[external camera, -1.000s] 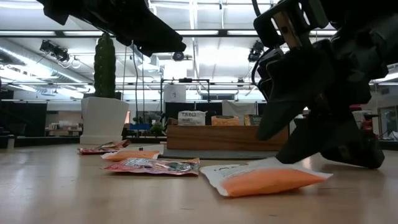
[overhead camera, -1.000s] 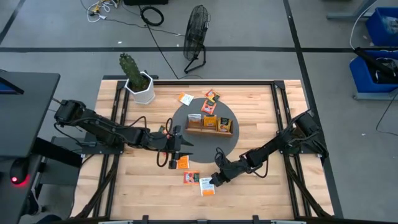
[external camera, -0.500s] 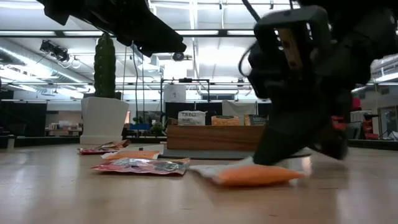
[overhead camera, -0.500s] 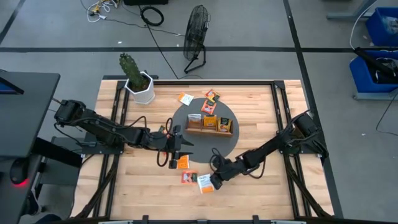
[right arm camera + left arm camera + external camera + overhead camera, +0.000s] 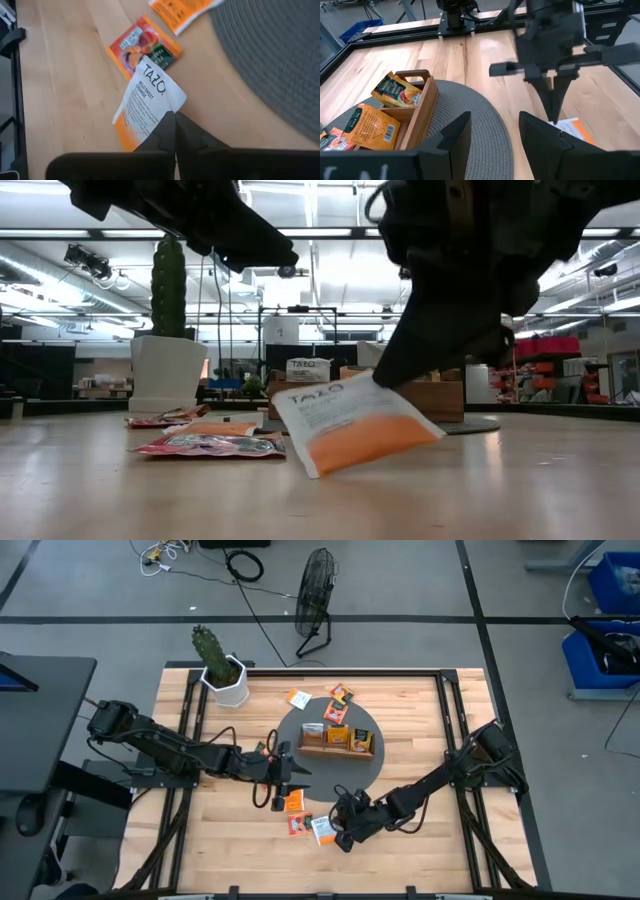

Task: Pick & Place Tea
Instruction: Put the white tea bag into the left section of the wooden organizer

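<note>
The tea is small flat sachets. My right gripper (image 5: 338, 831) is near the front middle of the table, shut on a white-and-orange sachet (image 5: 355, 425). A red sachet (image 5: 299, 825) and an orange one (image 5: 293, 801) lie flat on the wood beside it. More sachets stand in the wooden tray (image 5: 336, 750) on the round grey mat (image 5: 372, 768), and three lie beyond it (image 5: 335, 700). My left gripper (image 5: 290, 772) hangs open above the mat's left edge, with nothing between its fingers. My right gripper pinches one edge (image 5: 162, 111) of the white-and-orange sachet between its two shut fingers. The fingers slant down at it from the table's right. The sachet is tilted, its printed white end up and one corner (image 5: 316, 474) low; whether that corner touches the wood I cannot tell.
A potted cactus (image 5: 220, 670) stands at the far left corner. Black rails (image 5: 452, 740) run along the table's sides. Bare wood lies in front of the mat and to the right of my right arm.
My right gripper has shut on the white-and-orange sachet, rolled its wrist, and gone up and a little toward the table's left. The sachet lay flat; now it is raised and tilted on edge. The red sachet beside it has slid slightly left.
</note>
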